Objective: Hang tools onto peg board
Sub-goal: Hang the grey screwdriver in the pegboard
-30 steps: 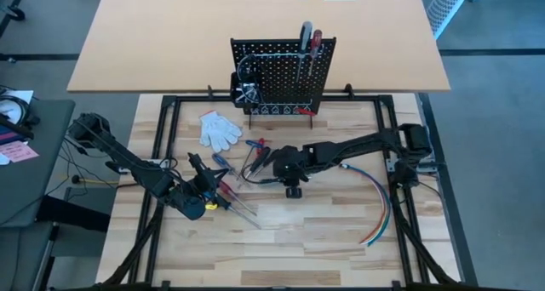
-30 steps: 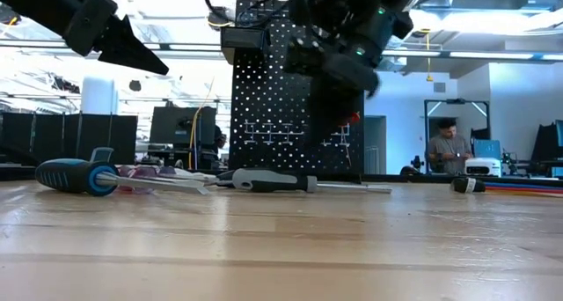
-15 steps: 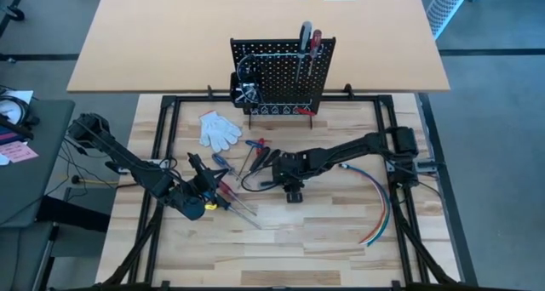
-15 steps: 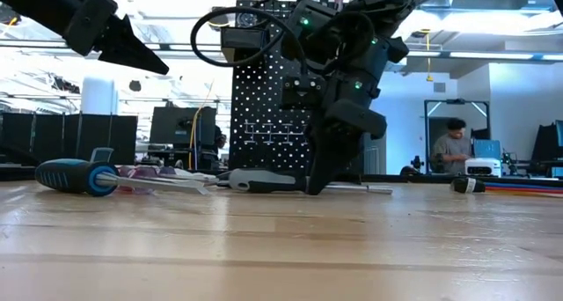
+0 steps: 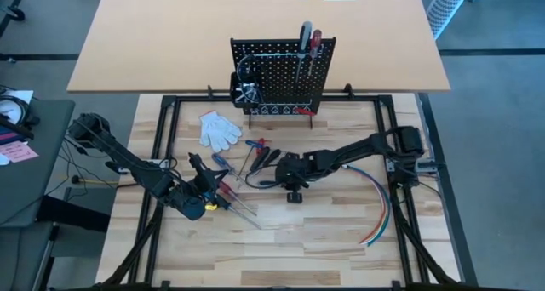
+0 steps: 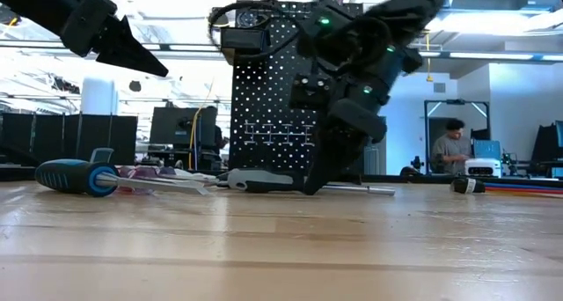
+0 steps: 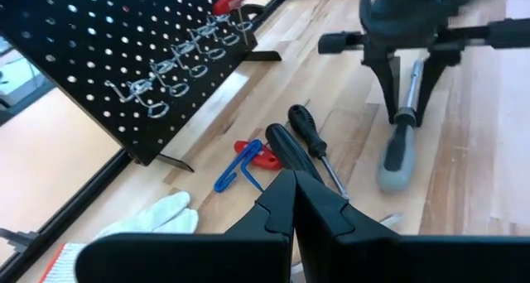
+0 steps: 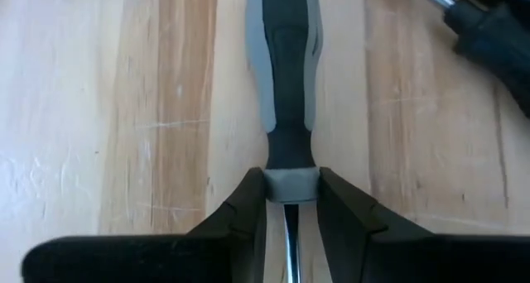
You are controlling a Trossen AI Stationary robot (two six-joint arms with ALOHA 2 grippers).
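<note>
Nearby, black screwdrivers (image 7: 306, 146) seemingly crowd the grey-handled screwdriver (image 8: 286, 76).

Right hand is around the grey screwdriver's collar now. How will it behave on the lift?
The grey-handled screwdriver looks rigid, so no flopping. The right hand pinches it at the collar, handle all on one side, so it will probably tip handle-down. Its rounded handle may roll or twist if the grip slackens.

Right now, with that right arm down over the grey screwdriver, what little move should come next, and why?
Probably lift it straight up. The right tool already pinches the grey screwdriver at its collar, it lies flat on the table, and the peg board stands farther back.
</note>
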